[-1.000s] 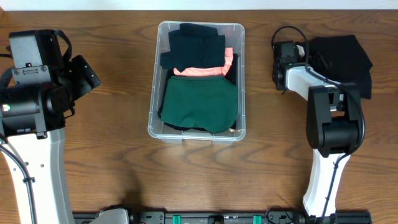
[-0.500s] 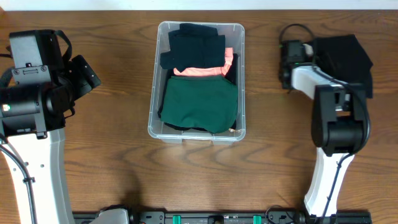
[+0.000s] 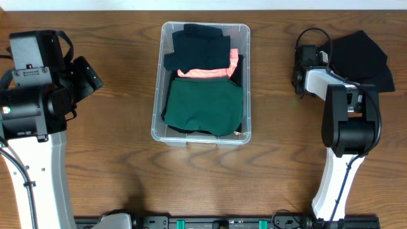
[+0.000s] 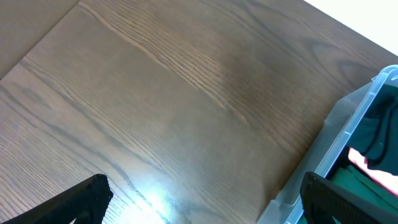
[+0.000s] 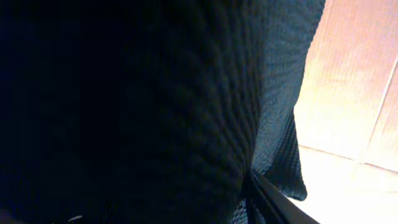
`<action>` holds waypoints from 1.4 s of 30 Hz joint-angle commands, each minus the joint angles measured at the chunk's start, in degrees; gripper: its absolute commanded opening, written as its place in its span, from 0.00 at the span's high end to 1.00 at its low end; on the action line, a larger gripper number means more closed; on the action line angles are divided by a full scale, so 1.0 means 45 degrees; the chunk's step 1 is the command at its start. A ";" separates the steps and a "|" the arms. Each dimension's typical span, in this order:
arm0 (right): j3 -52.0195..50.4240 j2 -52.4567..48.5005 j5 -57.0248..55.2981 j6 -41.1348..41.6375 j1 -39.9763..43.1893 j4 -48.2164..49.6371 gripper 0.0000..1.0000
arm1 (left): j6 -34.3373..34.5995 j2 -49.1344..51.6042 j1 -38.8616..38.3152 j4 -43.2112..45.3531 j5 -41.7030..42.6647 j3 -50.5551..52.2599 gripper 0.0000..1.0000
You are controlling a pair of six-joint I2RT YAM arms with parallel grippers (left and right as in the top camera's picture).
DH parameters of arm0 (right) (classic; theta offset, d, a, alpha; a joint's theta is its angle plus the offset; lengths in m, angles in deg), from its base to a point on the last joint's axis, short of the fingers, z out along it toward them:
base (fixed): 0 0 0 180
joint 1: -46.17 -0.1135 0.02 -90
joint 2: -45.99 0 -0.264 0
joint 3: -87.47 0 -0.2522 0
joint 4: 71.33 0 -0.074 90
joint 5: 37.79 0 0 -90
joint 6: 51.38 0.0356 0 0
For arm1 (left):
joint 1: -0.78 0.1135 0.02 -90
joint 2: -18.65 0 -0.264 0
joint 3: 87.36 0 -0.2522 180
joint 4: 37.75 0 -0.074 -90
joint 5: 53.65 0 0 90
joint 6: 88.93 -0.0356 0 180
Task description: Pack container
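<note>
**Station check — container part-filled, one garment outside**

The container (image 3: 155, 95), a clear plastic bin with rounded corners and a rolled rim, stands at the middle of the tabletop (image 3: 114, 165), toward the far side. It sits square to the edges. Folded cloth fills it: a dark green garment (image 3: 203, 108) in the near half, a thin coral layer (image 3: 205, 73) showing behind it, and a dark navy piece (image 3: 197, 44) at the far end.

A black garment (image 3: 364, 56) lies crumpled at the far right, well apart from the bin. Close up it shows a waffle-like knit and a soft, curling hem.

The left end effector (image 4: 205, 186) is released, its black fingers spread wide over bare wood grain. The bin's left wall is just at the right edge of that view.

The right end effector (image 3: 321, 57) sits against the black garment's left edge. Cloth fills its own camera — whether it grips cannot be told.

Broad bare wood lies on both sides of the bin and along the near edge.
</note>
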 commanded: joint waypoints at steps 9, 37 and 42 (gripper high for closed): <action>-0.0656 -0.1059 0.2866 0.1404 -0.0126 -0.0437 0.99 | -0.0219 0.0053 0.0063 -0.0005 -0.0146 -0.0049 0.02; -0.0641 0.5401 0.3356 0.1870 -0.1239 -0.0719 0.99 | -0.0219 0.0053 0.0063 -0.0005 -0.0151 -0.0049 0.02; -0.0641 0.5765 0.3347 0.1826 -0.1404 -0.0743 0.99 | -0.0219 0.0053 0.0063 -0.0005 -0.0151 -0.0049 0.02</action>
